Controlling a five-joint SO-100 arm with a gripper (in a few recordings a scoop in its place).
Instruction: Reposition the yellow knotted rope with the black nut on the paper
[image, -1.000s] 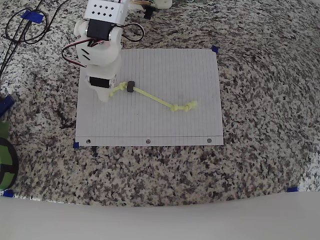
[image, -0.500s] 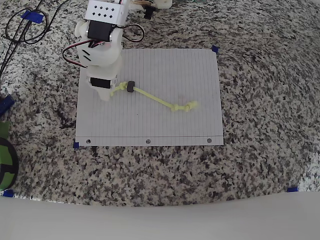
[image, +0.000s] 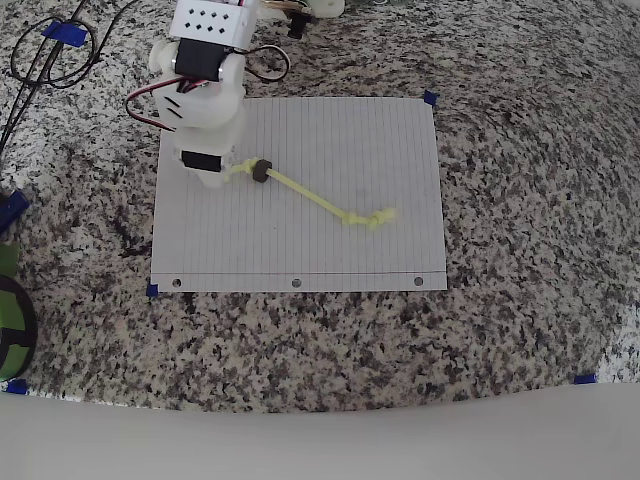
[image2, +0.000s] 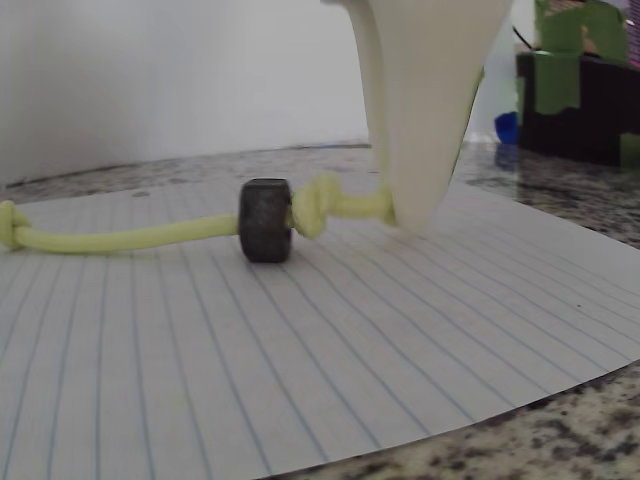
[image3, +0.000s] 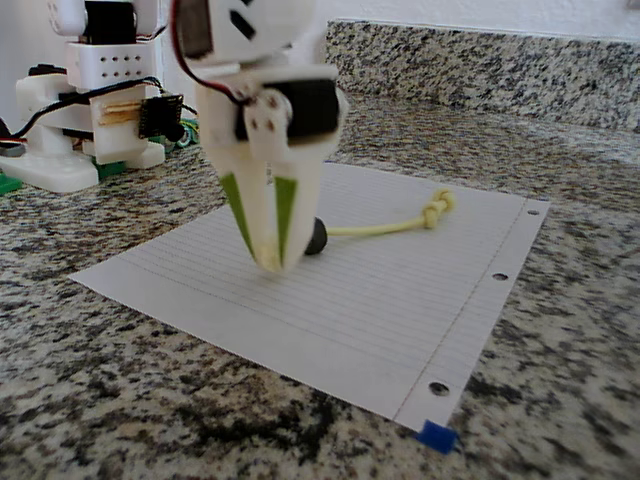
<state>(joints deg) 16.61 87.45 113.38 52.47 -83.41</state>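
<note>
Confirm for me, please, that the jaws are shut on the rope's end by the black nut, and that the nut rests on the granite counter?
Not quite. The black nut rests on the lined paper, as the wrist view shows; the yellow knotted rope is pinched by that end.

In the wrist view a white finger (image2: 425, 110) covers the near end of the yellow knotted rope (image2: 130, 237), and the picture's left edge cuts off its far knot. In the fixed view the gripper (image3: 268, 255) hides most of the black nut (image3: 316, 237) and the near knot.
</note>
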